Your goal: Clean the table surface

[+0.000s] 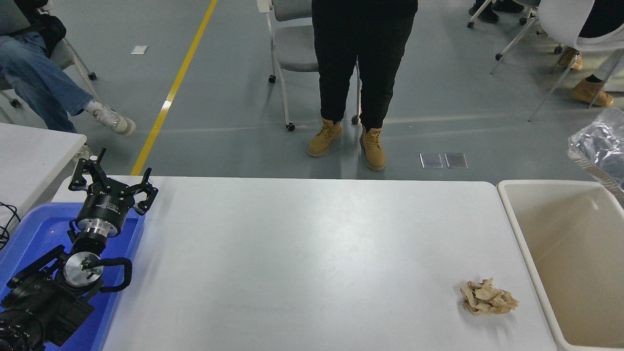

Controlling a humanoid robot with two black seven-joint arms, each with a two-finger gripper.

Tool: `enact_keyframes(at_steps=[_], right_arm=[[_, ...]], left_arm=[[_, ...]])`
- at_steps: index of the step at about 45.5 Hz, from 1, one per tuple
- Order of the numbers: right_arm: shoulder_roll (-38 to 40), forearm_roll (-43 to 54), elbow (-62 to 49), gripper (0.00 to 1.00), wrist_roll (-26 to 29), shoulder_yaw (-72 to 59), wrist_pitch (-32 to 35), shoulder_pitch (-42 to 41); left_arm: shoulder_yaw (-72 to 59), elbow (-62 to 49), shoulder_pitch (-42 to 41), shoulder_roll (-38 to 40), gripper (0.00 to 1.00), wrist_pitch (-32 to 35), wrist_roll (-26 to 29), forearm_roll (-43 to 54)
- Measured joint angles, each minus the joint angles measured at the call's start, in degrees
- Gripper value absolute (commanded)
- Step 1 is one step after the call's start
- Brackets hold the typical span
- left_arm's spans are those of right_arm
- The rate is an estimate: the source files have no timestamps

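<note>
The white table surface (302, 253) fills the middle of the head view. A crumpled brown paper wad (488, 297) lies on it near the front right corner. A crinkled silver foil bag (600, 146) hangs in the air at the right edge, above the far corner of the beige bin (519, 239); whatever holds it is cut off by the picture's edge. My right gripper is out of view. My left gripper (114, 181) is parked at the lower left over the blue tray (29, 229), open and holding nothing.
A person in black trousers and tan boots (363, 73) stands at the table's far side, in front of a grey chair (292, 44). Another person sits at the far left (44, 83). A second white table (29, 156) adjoins on the left.
</note>
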State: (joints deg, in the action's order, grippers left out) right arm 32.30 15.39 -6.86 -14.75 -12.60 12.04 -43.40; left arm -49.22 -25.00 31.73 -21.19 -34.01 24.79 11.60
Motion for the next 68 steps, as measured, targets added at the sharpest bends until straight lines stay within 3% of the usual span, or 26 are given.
enact_keyframes(at_steps=[18,68], right_arm=[[-1.6,0.6,0.1,0.0,7.3,-1.4,-3.2,3.0],[-11.5,2.1,0.2,0.0,11.6,-7.8,-11.1,10.7]], left_arm=[[0.0,0.0,0.0,0.0,1.0,0.0,0.0,0.0],[0.0,0.0,0.0,0.0,1.0,0.0,0.0,0.0]])
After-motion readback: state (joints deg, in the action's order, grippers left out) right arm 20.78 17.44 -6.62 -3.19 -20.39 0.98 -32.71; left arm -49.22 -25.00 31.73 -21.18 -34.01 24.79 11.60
